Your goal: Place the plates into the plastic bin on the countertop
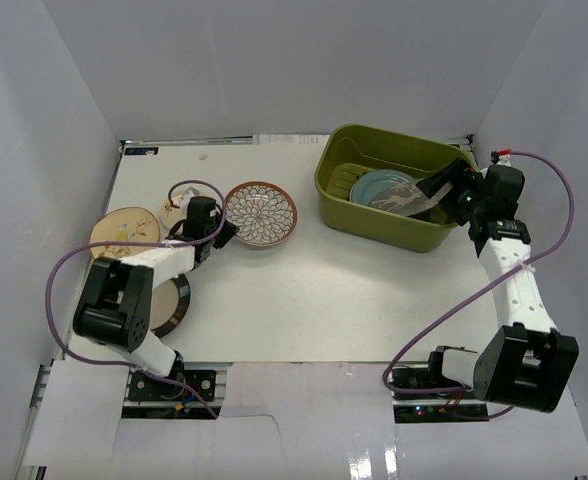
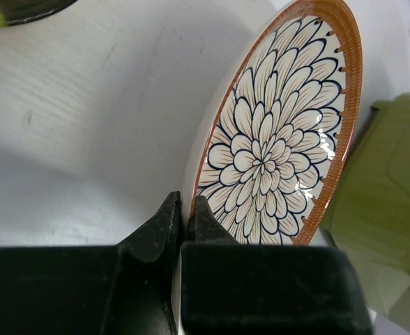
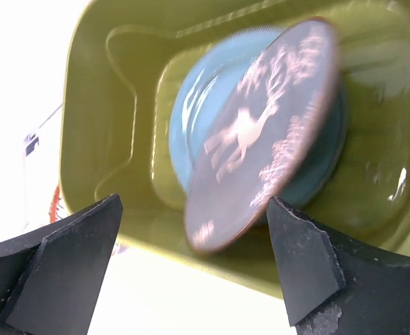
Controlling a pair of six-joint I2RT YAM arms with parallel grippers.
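Olive-green bin; teal plate; grey plate, pale deer motif; white petal-pattern plate, brown rim; cream plate.

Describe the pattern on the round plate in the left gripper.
Round plate: white dark-outlined petals, orange-brown rim; left wrist view.

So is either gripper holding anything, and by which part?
The left gripper pinches the white-and-brown petal-patterned round plate by its rim; the right gripper is open, holding nothing.

From where I stand, no writing, brand, number or sign can be read anywhere. A small dark label at the upper left of the counter is too tiny to decipher.
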